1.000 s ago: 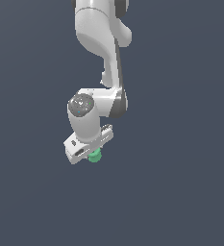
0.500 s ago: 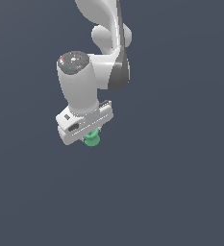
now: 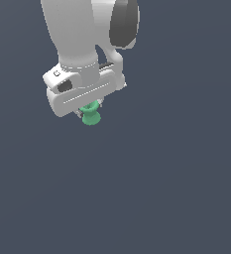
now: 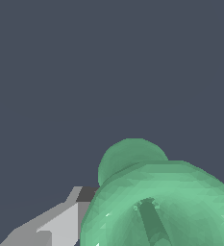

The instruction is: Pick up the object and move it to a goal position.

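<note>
One white robot arm (image 3: 82, 34) is filling the upper left of the exterior view, reaching down from the top edge, with a dark grey joint cap (image 3: 123, 22) showing on its upper right side. At its lower end the gripper (image 3: 89, 110) is pointing downward, its broad white body sitting as a tilted bar across the upper-left part of the frame. The green spool (image 3: 90, 115) is hanging just below that bar, left of centre and a little above the middle of the picture, with its upper end tucked up between the short fingers and its flared lower end sticking out beneath them. The gripper is pinching the green spool, closed against its sides, though the fingers themselves are mostly hidden behind the gripper body in this view. Nothing but flat dark blue-grey background (image 3: 176, 188) is surrounding the spool, so it is showing no contact with any surface.

In the wrist view the green spool (image 4: 156, 202) is crowding the lower right of the picture, seen nearly end-on, with the hollow of its near end opening toward the camera and the far flared end rising behind it. One grey finger (image 4: 60, 223) is lying in the lower left, touching the spool's side.
</note>
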Tool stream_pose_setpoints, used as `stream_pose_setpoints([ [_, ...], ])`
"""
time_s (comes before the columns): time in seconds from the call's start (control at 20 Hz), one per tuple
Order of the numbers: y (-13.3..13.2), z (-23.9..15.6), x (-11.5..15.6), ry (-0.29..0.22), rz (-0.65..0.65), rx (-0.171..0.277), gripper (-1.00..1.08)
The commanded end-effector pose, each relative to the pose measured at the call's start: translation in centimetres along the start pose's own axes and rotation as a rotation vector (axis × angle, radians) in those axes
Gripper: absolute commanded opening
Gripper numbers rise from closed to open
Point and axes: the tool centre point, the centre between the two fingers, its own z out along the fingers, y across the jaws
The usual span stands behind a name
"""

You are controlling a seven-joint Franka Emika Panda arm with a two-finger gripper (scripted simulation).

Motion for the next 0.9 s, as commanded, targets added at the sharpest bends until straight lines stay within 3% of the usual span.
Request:
stream_pose_setpoints([
  [0.0,-0.5,-3.0,-0.7,0.000,0.000,0.001,-1.00],
  [0.45,-1.9,-12.7,-2.9,0.000,0.000,0.001,-1.00],
  [0.85,-2.5,-17.8,-3.9,0.000,0.000,0.001,-1.00],
])
